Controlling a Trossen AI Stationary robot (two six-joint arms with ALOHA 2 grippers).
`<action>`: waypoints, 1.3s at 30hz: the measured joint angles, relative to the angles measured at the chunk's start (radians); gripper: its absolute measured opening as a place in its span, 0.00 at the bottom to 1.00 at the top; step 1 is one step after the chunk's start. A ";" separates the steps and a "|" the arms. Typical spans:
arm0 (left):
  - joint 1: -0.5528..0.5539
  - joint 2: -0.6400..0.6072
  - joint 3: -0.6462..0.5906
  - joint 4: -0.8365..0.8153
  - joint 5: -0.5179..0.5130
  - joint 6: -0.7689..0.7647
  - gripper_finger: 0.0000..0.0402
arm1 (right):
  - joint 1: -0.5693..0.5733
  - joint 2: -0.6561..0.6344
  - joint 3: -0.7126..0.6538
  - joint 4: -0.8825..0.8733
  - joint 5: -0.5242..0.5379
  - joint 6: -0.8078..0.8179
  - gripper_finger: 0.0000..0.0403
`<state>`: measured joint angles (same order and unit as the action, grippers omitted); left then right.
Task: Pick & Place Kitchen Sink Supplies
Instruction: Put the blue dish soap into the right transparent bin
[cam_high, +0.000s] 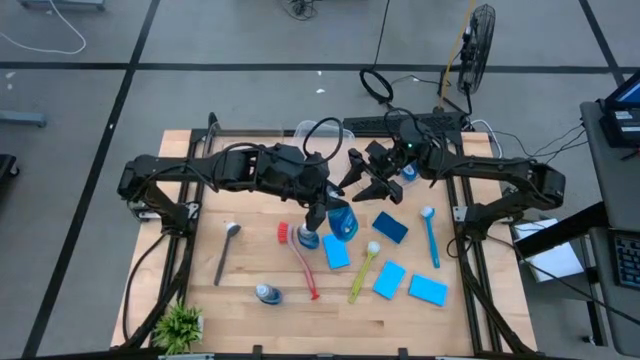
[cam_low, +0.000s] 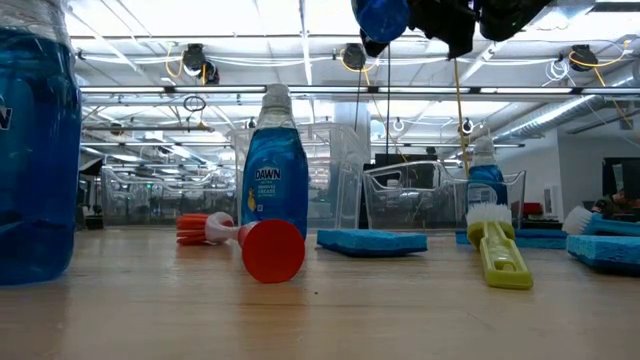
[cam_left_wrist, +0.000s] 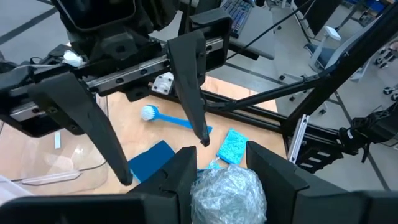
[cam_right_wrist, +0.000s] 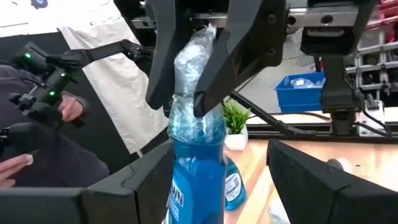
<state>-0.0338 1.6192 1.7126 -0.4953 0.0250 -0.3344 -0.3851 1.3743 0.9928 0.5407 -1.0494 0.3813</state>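
Over the middle of the pale wooden table (cam_high: 250, 250), you have the left gripper (cam_left_wrist: 217, 163) clamped on the plastic-wrapped neck of a small clear bottle of blue liquid (cam_right_wrist: 198, 163), holding it lifted off the surface. Facing it just beside, the right gripper (cam_right_wrist: 219, 163) has its two dark fingers part open close to the bottle, not yet touching, so this looks like a handover. To do it well, you would likely bring the right fingers level around the label, close firmly, and release the left grip only once the bottle is secure; the wrapped neck may be slippery. Below on the table stands another clear blue bottle (cam_high: 308, 238), with a flat blue rectangular sponge (cam_high: 336, 252) next to it. Farther right lie a slim yellow long-handled brush (cam_high: 361, 275) and a slim blue long-handled brush (cam_high: 431, 236). At the back edge sits a clear plastic bin (cam_high: 322, 135).
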 joint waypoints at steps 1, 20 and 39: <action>0.000 0.000 0.000 0.000 0.000 0.000 0.32 | 0.000 0.000 0.000 0.006 0.000 0.000 0.61; 0.002 -0.001 0.000 0.036 -0.010 -0.004 0.32 | 0.044 0.020 0.000 0.084 0.005 0.019 0.61; 0.004 0.037 0.000 0.047 0.000 0.009 0.32 | 0.067 0.085 0.065 0.045 -0.005 0.053 0.61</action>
<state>-0.0298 1.6558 1.7123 -0.4478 0.0255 -0.3256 -0.3177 1.4590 1.0576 0.5858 -1.0541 0.4339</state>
